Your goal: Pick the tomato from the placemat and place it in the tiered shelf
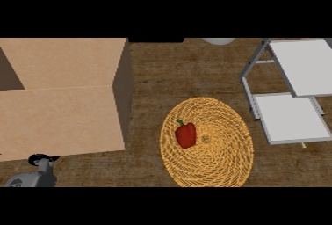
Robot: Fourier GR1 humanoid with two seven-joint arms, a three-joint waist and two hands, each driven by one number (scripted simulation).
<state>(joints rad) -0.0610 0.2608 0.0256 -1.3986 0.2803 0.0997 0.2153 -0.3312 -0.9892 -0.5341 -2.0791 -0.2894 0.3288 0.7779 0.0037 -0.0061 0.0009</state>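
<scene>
Head view, looking steeply down on a brown mottled surface. A round woven placemat, golden-yellow, lay at about 5 o'clock from the view's centre. On its left half rested the task's object, which appeared as a red pepper with a short green stem pointing toward 11 o'clock, rather than a tomato; nothing touched it. The tiered shelf, a grey frame carrying two pale flat trays set stepwise, stood at 2 to 3 o'clock, just beside the placemat's right rim and apart from the pepper. A large tan cardboard box filled the region from 9 to 11 o'clock. A pale rounded object, cut off by the frame, sat at 12 o'clock. At 7 o'clock, the left hand showed only as a small dark tip above its grey forearm, well apart from the pepper; whether its fingers were open or curled could not be told. It held nothing visible.
</scene>
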